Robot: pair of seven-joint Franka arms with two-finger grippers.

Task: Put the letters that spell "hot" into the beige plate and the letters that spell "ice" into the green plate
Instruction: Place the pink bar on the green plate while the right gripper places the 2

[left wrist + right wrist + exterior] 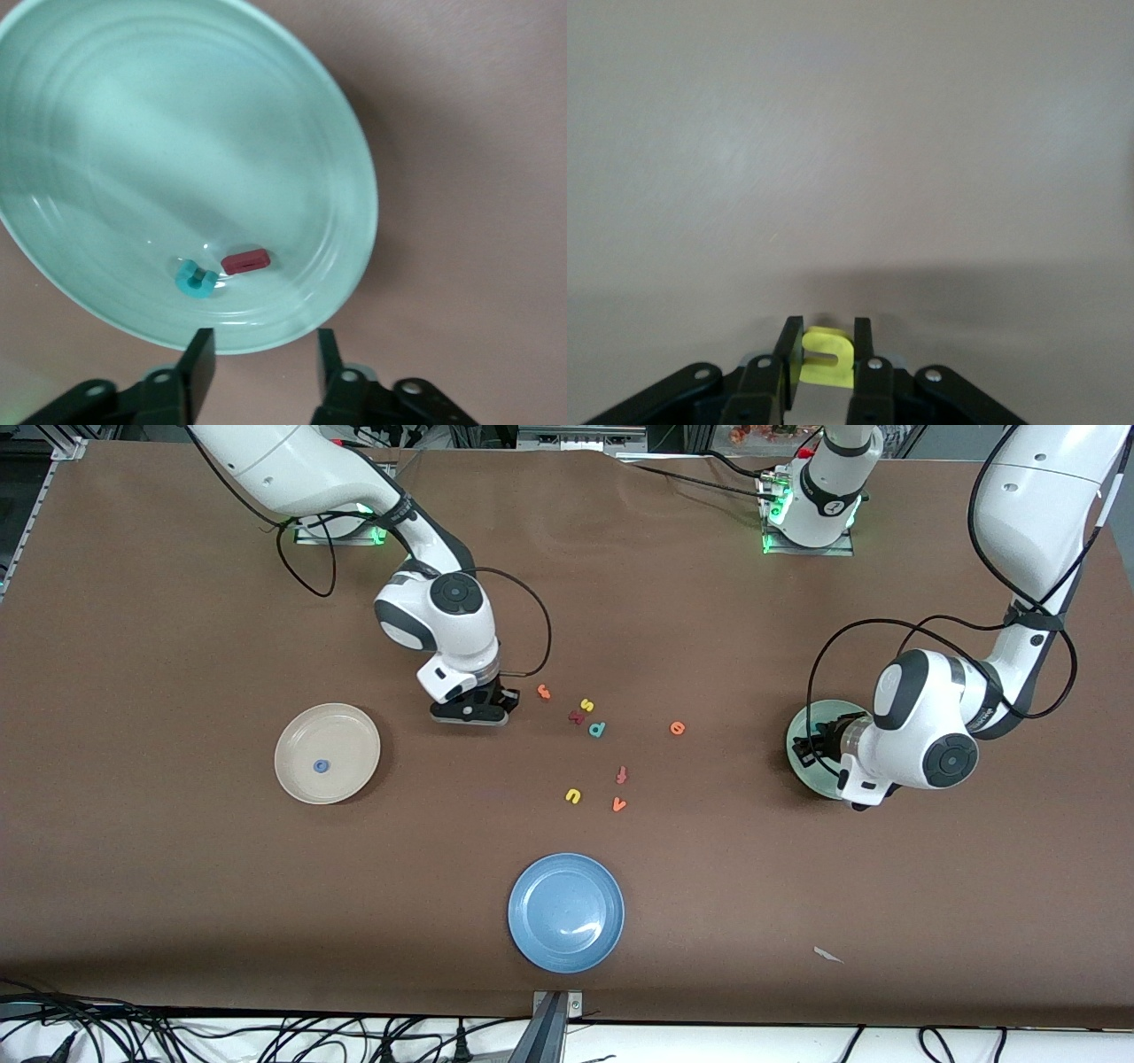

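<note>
My right gripper [474, 710] is low over the table beside the loose letters and is shut on the yellow h [827, 357]. The orange t [543, 691] lies close by. The blue o [320, 765] sits in the beige plate [297, 731]. My left gripper [262, 361] hangs open and empty over the rim of the green plate [133, 133]. In that plate lie the teal c [195, 278] and the dark red i [245, 260], side by side. The orange e [677, 728] lies on the table between the letter cluster and the green plate [842, 710].
Other loose letters lie mid-table: a yellow s [586, 706], a dark red piece [577, 716], a teal p [597, 729], a red-orange f-like letter [622, 775], a yellow u [573, 795] and an orange v [618, 804]. A blue plate [566, 911] sits nearest the front camera.
</note>
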